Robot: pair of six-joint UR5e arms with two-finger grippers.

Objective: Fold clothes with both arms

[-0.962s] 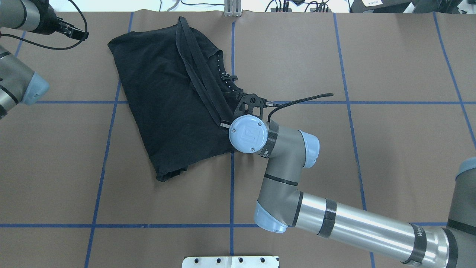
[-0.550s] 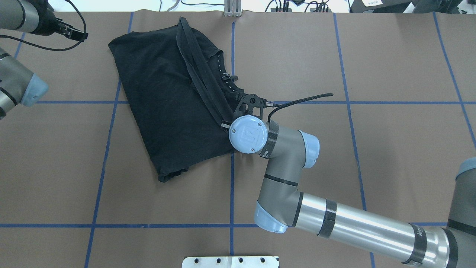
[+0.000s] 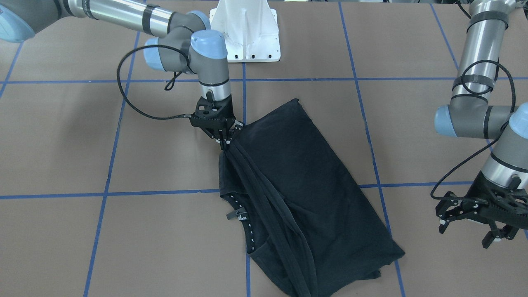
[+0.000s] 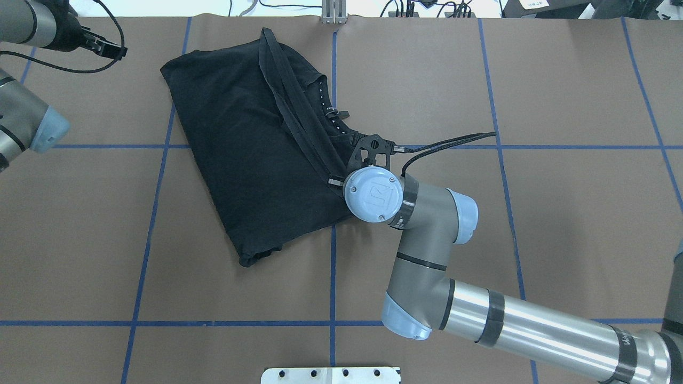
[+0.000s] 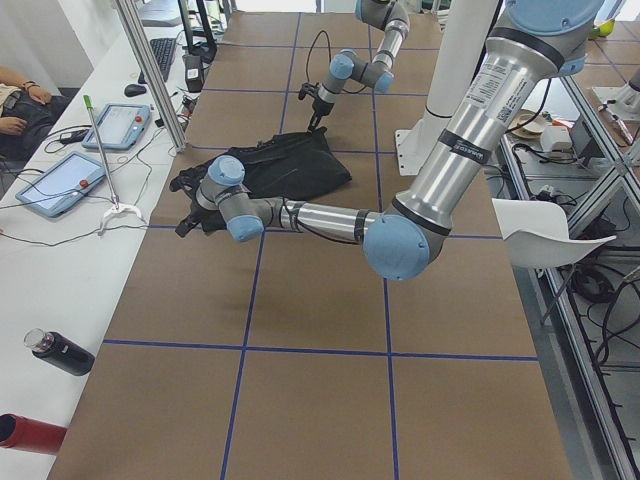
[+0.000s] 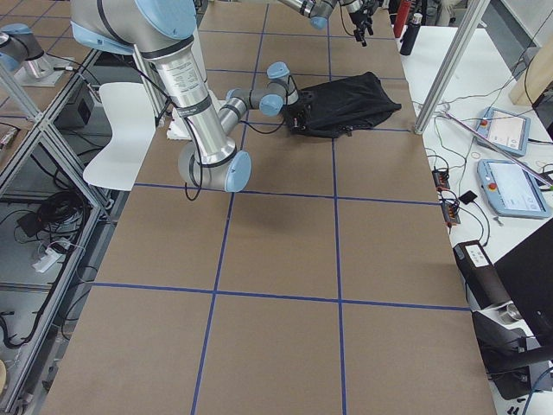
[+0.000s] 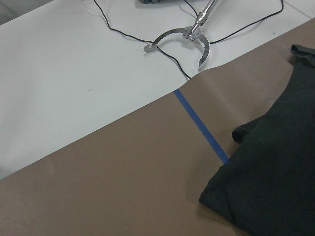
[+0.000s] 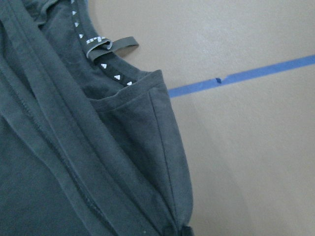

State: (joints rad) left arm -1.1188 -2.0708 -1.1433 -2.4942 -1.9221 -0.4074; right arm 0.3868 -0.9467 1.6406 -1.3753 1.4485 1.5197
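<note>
The black T-shirt (image 4: pixel 251 144) lies crumpled on the brown table, its collar with white triangle marks (image 8: pixel 106 66) turned to the right side. A fold of its hem runs diagonally across it (image 3: pixel 264 185). My right gripper (image 3: pixel 225 140) is shut on a bunch of the T-shirt's edge near the table's middle; in the overhead view its wrist cap (image 4: pixel 373 193) hides the fingertips. My left gripper (image 3: pixel 470 225) hovers open and empty beyond the shirt's far left corner, apart from the cloth (image 7: pixel 275 182).
The white pedestal base (image 3: pixel 245 33) stands at the robot's side of the table. Blue tape lines (image 4: pixel 333 277) cross the brown cover. Beyond the far edge lie cables, a metal ring tool (image 7: pixel 182 37), tablets (image 5: pixel 60 185) and a bottle (image 5: pixel 60 352).
My right arm has shifted to the right, dragging the held edge and the whole T-shirt a little that way. The left arm has stayed almost still.
</note>
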